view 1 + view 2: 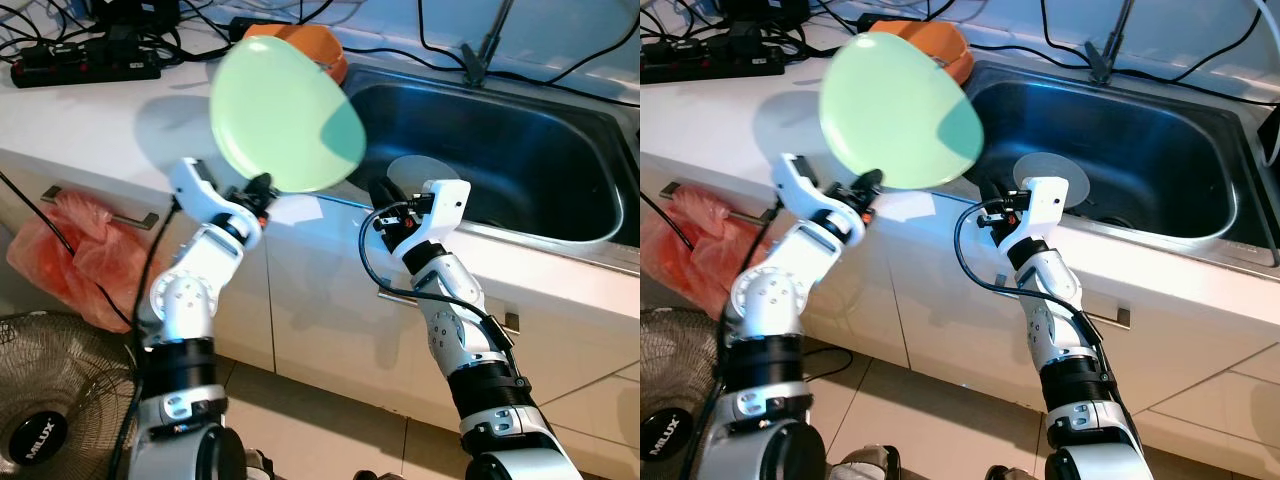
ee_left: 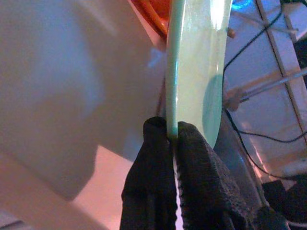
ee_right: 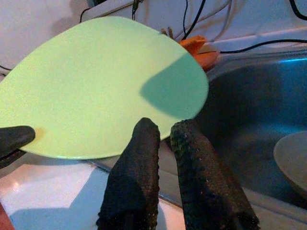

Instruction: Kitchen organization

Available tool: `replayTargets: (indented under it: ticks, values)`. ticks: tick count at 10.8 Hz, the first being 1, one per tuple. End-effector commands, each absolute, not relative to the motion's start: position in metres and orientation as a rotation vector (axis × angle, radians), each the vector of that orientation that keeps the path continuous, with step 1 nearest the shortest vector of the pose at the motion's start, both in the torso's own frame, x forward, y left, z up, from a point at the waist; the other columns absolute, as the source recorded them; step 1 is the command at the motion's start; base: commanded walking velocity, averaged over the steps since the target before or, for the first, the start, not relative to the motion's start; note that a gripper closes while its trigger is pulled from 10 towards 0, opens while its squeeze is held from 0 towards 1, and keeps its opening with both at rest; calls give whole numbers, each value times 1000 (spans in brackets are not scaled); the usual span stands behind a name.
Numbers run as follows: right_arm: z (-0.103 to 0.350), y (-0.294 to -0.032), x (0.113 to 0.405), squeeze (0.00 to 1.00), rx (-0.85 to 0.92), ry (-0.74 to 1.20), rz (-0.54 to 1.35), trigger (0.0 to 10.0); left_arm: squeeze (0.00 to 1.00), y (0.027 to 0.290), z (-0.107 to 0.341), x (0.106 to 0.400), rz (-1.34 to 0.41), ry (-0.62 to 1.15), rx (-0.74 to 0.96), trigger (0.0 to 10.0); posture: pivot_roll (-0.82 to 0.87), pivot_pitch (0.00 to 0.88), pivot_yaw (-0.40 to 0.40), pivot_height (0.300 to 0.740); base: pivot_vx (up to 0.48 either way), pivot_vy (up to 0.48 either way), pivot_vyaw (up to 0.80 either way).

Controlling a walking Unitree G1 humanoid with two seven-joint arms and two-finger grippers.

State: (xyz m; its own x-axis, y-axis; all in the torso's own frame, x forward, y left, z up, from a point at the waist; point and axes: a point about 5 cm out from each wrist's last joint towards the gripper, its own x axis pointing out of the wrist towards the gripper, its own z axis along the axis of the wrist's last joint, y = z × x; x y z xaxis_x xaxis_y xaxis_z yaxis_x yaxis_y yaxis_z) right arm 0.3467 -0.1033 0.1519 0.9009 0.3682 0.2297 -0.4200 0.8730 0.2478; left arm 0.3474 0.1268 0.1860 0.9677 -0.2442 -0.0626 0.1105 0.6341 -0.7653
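1. Fingers [image 2: 192,177] of the left gripper [image 1: 262,190] pinch the rim of a pale green plate [image 1: 285,108], which is held up tilted on edge above the front of the counter, just left of the sink.
2. Right gripper [image 1: 380,192] hovers near the plate's lower edge without touching it; its two black fingers [image 3: 134,177] stand close together with a narrow gap and hold nothing.
3. An orange dish [image 1: 312,42] sits on the counter behind the plate, partly hidden by it.
4. A stainless steel sink [image 1: 560,150] lies to the right, sunk into the white counter [image 1: 90,120]; a round grey disc [image 1: 1052,172] lies in its basin.
5. A black power strip [image 1: 85,62] with cables rests at the counter's back left, and more cables run along the wall behind the sink.
6. Below the counter are white cabinet fronts [image 1: 300,290]; a red plastic bag [image 1: 70,250] hangs from a handle at the left.
7. A fan [image 1: 55,400] stands on the tiled floor [image 1: 330,440] at lower left.
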Motion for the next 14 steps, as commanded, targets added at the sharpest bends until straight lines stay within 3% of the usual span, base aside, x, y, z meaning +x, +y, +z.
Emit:
replayTargets:
  ticks: [1, 7, 14]
  values:
    - [155, -105, 348, 0, 289, -183, 420, 10000, 0, 121, 176, 344, -185, 225, -807, 10000, 223, 86, -39, 740, 0, 0, 0]
    - [155, -107, 349, 0, 294, -187, 408, 10000, 0, 106, 216, 335, -393, -36, -692, 10000, 222, 80, -39, 740, 0, 0, 0]
    - [161, -117, 350, 0, 346, -229, 345, 10000, 0, 126, 231, 342, -261, -284, -741, 10000, 210, 85, -39, 740, 0, 0, 0]
